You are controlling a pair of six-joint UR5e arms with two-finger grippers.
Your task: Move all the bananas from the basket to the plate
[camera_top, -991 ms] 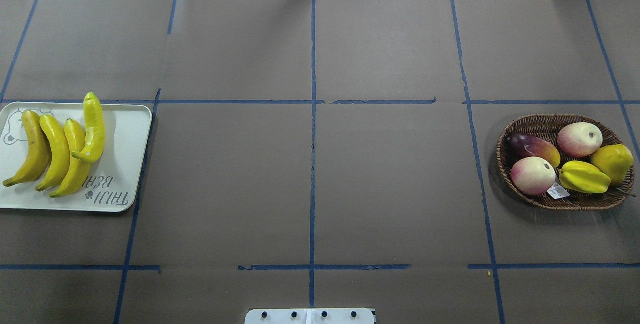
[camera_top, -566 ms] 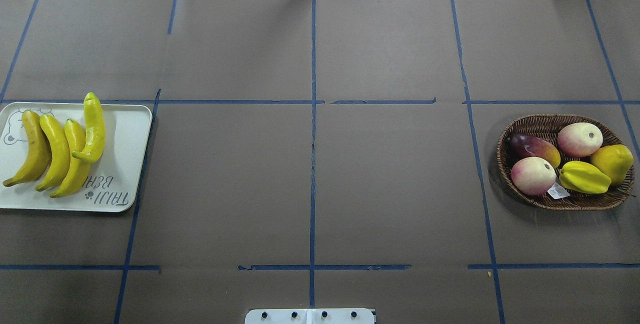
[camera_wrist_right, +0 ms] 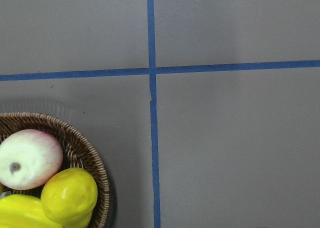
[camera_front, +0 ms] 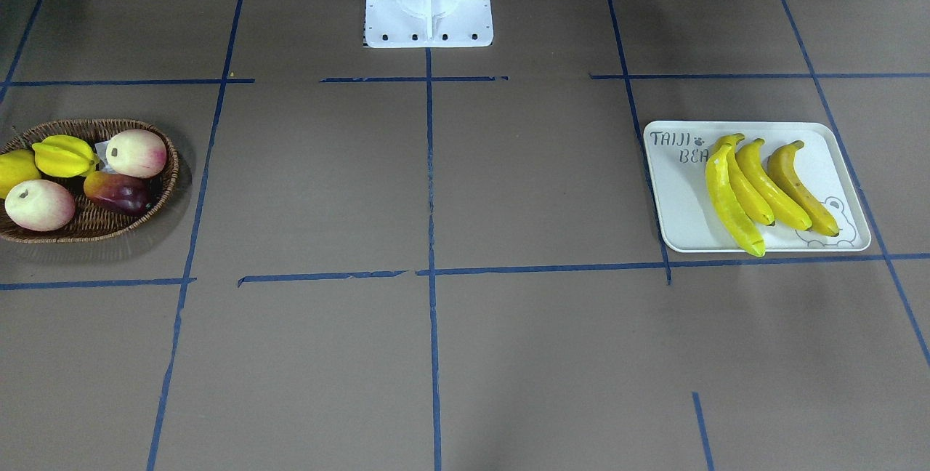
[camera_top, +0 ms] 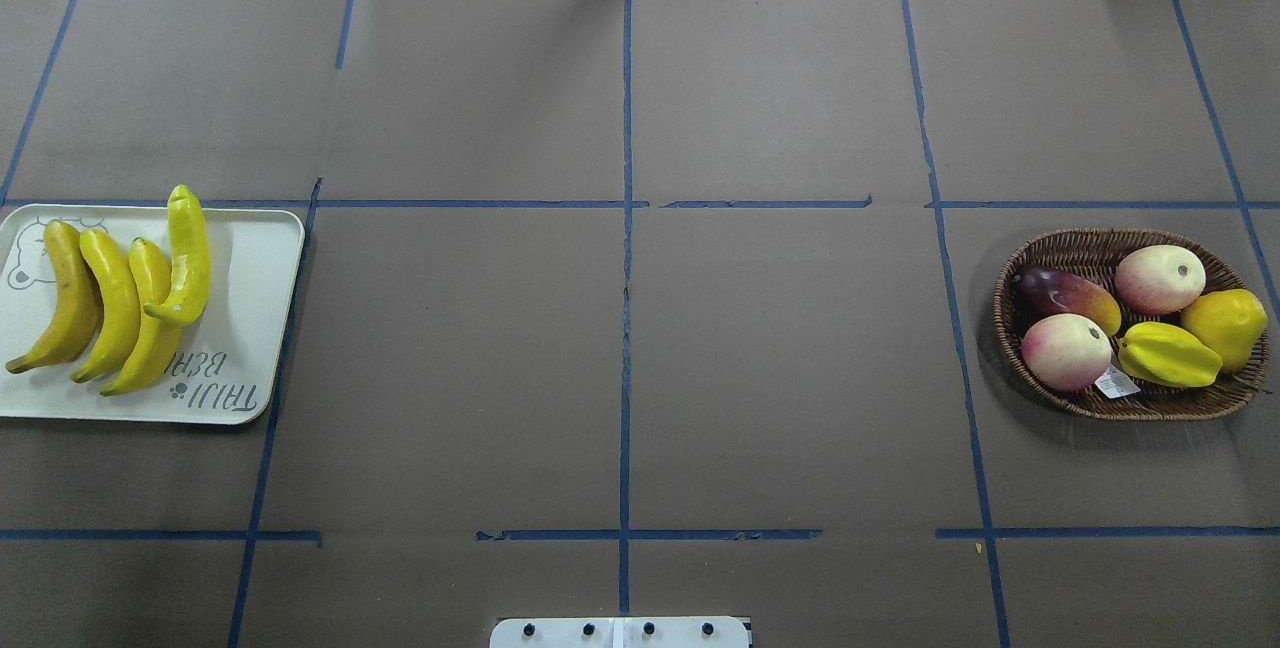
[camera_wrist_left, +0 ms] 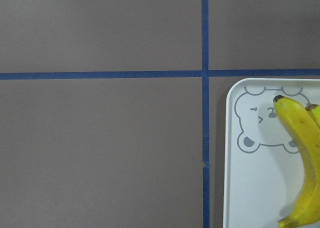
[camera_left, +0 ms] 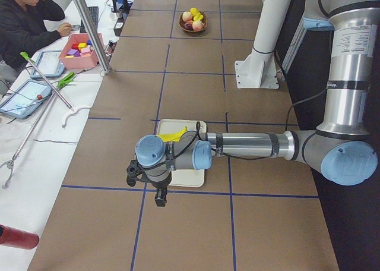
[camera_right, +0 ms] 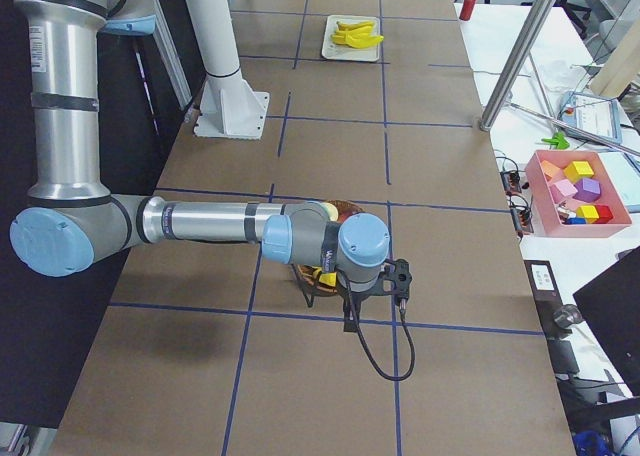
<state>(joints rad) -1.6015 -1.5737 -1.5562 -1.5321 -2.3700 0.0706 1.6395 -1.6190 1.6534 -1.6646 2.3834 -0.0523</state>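
We look down from behind and, opposite, from the front; both views share plate (camera_top: 255,313) and basket (camera_top: 1080,246). Wrist cameras stare close, straight down below their jaws.

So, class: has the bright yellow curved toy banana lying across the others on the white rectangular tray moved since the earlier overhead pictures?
No. The bright yellow curved toy banana crosses the blue tape line at the white rectangular tray's far edge exactly as before.
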